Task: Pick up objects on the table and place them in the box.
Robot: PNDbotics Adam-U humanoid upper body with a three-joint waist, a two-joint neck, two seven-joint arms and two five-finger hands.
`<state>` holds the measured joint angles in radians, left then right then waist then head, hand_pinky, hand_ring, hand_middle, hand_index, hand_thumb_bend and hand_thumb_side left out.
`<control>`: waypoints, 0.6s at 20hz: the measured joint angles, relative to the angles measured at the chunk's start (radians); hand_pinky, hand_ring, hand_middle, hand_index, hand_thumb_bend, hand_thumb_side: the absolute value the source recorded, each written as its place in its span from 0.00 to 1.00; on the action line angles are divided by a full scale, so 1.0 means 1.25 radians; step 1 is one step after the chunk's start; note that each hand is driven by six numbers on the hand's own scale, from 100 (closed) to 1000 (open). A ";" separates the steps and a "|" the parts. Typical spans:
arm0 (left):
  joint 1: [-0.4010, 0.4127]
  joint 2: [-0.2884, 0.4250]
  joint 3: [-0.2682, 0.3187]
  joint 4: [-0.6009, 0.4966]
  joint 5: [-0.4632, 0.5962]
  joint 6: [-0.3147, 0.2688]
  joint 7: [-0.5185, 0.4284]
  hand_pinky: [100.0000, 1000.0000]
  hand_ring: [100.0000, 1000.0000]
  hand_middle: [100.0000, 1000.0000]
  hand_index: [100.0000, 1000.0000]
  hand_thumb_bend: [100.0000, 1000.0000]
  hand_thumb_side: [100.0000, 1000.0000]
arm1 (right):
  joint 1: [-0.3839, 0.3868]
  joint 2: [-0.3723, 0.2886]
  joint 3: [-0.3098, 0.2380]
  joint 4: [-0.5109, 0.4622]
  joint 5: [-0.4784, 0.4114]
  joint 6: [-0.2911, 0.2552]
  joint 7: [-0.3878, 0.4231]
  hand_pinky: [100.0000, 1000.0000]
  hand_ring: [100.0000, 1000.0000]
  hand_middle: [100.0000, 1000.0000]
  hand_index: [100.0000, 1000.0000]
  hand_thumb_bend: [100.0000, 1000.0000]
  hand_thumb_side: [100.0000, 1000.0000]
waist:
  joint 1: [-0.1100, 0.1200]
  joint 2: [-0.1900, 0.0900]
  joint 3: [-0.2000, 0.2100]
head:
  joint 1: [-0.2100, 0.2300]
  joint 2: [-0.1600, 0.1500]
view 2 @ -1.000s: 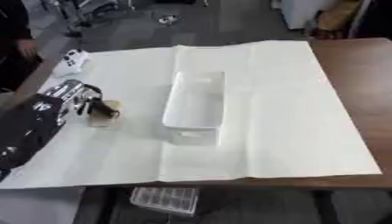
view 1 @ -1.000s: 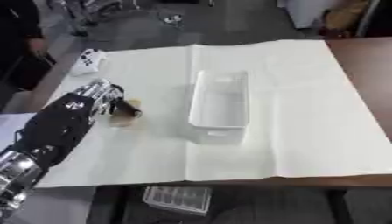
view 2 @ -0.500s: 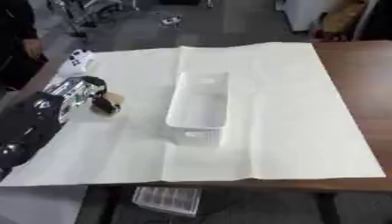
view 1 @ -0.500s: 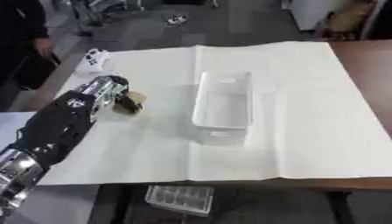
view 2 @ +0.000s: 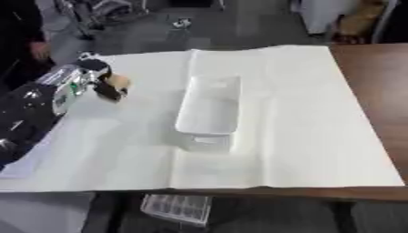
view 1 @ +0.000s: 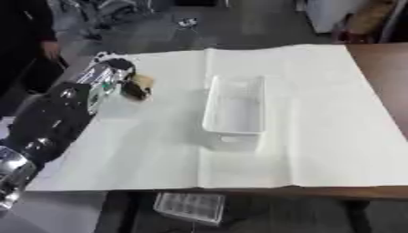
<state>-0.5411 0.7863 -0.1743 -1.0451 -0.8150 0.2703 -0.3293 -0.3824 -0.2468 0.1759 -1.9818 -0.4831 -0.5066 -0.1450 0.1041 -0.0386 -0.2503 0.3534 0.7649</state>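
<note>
1. Left eye view: I see the white box [view 1: 232,109] standing empty near the middle of the white sheet [view 1: 318,113] that covers the brown counter [view 1: 390,59]. Its long side runs away from me.
2. Left eye view: my left robot hand [view 1: 108,79] comes in from the left of the box, at about the level of the box's far end. Its fingers are curled round a small tan object [view 1: 138,87]. I cannot make out what the object is, only a tan patch on top and the hand's own dark finger beneath.
3. Left eye view: the object is well left of the box, apart from its wall. It is lifted off the sheet.
4. Left eye view: just beyond the left robot hand, farther from the box, a small white and dark thing [view 1: 102,58] lies at the sheet's far left edge.
5. Right eye view: the same grasp shows, with the tan object [view 2: 112,86] at the hand's tip, left of the box [view 2: 209,109] and clear of it.
6. Right eye view: below the counter's near edge, on the box's near side, a clear plastic tray [view 2: 177,208] shows.
7. My right robot hand shows in neither view.
</note>
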 measured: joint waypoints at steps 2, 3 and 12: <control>-0.003 0.014 0.000 -0.023 0.033 0.004 0.012 0.00 0.00 0.00 0.09 0.00 0.51 | 0.002 0.000 0.000 0.000 0.000 0.000 0.000 0.31 0.41 0.40 0.61 0.00 1.00 | 0.001 0.000 0.000 | 0.000 0.001; -0.003 0.020 0.000 -0.036 0.047 0.006 0.018 0.00 0.00 0.00 0.09 0.00 0.51 | 0.002 0.000 0.000 0.000 0.000 0.000 0.000 0.31 0.41 0.40 0.61 0.00 1.00 | 0.002 -0.001 0.000 | 0.000 0.001; 0.018 0.064 -0.025 -0.209 0.153 -0.009 0.051 0.00 0.00 0.00 0.09 0.00 0.49 | 0.002 -0.001 0.000 0.000 0.001 0.000 0.000 0.30 0.41 0.40 0.61 0.00 1.00 | 0.004 -0.001 0.003 | -0.001 0.003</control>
<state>-0.5185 0.8668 -0.2058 -1.3060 -0.6235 0.2587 -0.2661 -0.3800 -0.2482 0.1759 -1.9818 -0.4823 -0.5063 -0.1451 0.1092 -0.0394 -0.2459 0.3520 0.7689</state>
